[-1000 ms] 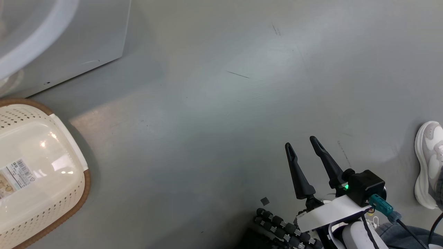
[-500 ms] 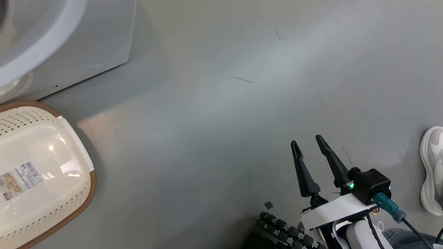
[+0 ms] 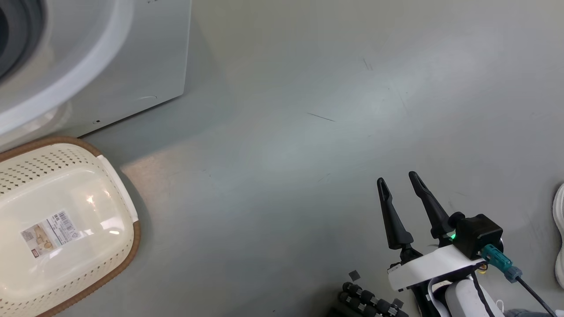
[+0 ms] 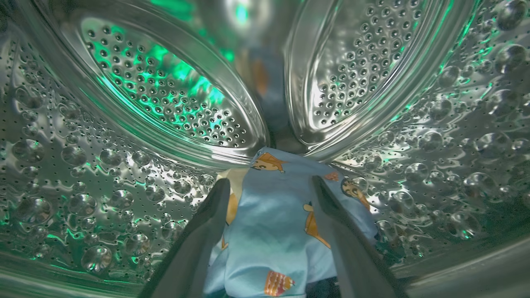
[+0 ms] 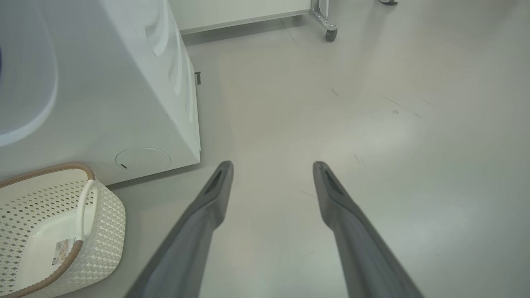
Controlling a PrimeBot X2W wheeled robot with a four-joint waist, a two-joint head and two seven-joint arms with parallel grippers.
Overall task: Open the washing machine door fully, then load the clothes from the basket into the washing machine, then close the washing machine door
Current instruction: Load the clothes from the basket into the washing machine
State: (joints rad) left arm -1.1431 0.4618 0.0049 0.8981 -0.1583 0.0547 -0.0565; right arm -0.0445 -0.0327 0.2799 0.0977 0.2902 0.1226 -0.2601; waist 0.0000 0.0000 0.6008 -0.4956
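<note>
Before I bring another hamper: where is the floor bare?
Grey floor is bare between the white front-loading washing machine, cream-white perforated plastic basket and right gripper. Crowded: the steel drum, light blue clothes at the left gripper.

This looks like a test room or lab rather than a home laundry. The washing machine (image 5: 124, 103) stands free on a bare, smooth grey floor (image 3: 286, 154) marked with dark scuffs, with open space along its side. Beyond it, a pale unit rests on a metal leg with a caster (image 5: 330, 35). The basket (image 3: 44, 164) sits directly on the floor, and the edge of a person's white shoe (image 3: 560, 237) shows nearby.
</note>
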